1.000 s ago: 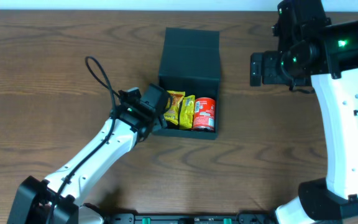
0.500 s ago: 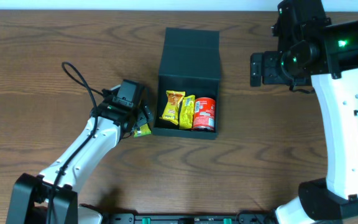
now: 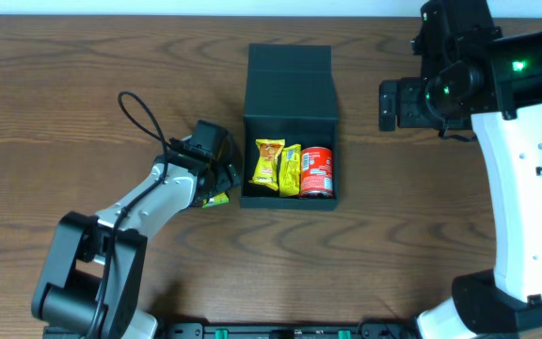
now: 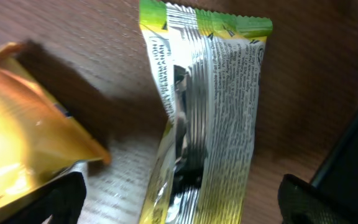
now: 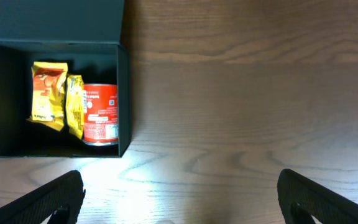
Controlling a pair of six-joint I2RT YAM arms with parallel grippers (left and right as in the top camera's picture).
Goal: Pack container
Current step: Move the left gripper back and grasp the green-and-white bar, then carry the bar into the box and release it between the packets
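Container (image 3: 288, 85), a matte dark square box, sits at the middle of the desk (image 3: 73, 66), flap lid back; we see crinkly yellow packets (image 3: 269, 162) and a red can (image 3: 315, 171) inside. Our left gripper (image 3: 220, 177) gapes empty over a glossy foil packet (image 4: 210, 106), right gripper (image 3: 390, 104) empty over bare desk

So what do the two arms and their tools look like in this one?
Both arms have white links with black joints. The left arm carries a looping black cable near its wrist; the right arm shows green lights on its black housing. The left tool and right tool are black.
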